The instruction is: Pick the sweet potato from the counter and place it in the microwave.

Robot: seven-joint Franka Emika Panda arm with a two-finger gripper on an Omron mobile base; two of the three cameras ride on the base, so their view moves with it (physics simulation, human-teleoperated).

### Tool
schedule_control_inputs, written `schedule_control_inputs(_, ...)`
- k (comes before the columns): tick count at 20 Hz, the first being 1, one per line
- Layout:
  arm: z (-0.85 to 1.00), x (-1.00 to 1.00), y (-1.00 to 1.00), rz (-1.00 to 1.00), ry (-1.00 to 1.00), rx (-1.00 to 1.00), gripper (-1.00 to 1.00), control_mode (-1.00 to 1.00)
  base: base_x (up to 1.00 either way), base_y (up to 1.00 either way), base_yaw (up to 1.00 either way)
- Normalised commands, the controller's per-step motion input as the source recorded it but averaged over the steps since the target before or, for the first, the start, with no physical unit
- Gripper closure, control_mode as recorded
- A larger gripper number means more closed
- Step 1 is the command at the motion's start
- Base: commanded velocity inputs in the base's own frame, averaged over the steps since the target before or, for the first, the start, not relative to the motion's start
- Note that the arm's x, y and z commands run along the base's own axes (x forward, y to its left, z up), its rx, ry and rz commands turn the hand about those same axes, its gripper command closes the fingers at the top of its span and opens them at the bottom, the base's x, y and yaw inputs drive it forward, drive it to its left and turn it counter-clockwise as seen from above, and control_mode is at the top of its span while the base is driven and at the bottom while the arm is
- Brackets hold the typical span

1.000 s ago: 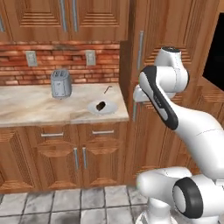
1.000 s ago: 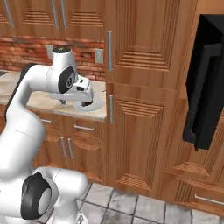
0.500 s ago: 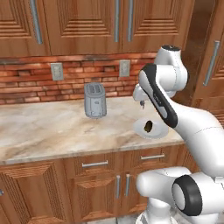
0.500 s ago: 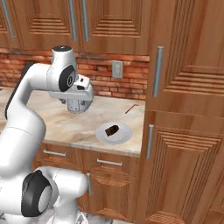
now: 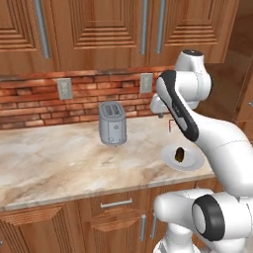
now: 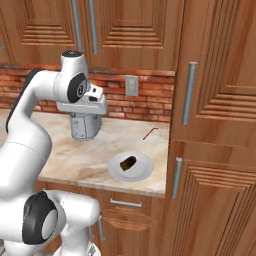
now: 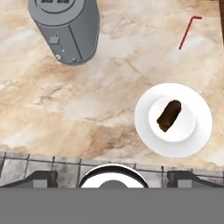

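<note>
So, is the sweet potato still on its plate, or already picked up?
On the plate. The sweet potato lies on the white plate on the counter, nothing gripping it.

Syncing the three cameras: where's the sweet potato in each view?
Left base view: sweet potato lower right of centre, on the white plate, just below the arm.
Right base view: sweet potato just below centre, on the plate near the counter's front edge.
Hand view: sweet potato right of centre, on the plate.
Shared landmark: the silver toaster.
</note>
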Motion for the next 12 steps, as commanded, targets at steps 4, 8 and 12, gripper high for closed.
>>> schedule_control_inputs(4, 0.0, 0.0, 0.0, 0.0, 0.0, 0.0, -1.0, 1.0, 0.15, -0.06, -0.03)
schedule_control_inputs(8, -0.17, 0.0, -0.19, -0.01, 0.01, 0.0, -1.0, -1.0, 0.0, -0.12, 0.0)
schedule_control_inputs(12, -0.46, 0.04, -0.41, -0.25, 0.08, 0.0, -1.0, -1.0, 0.0, 0.0, 0.0)
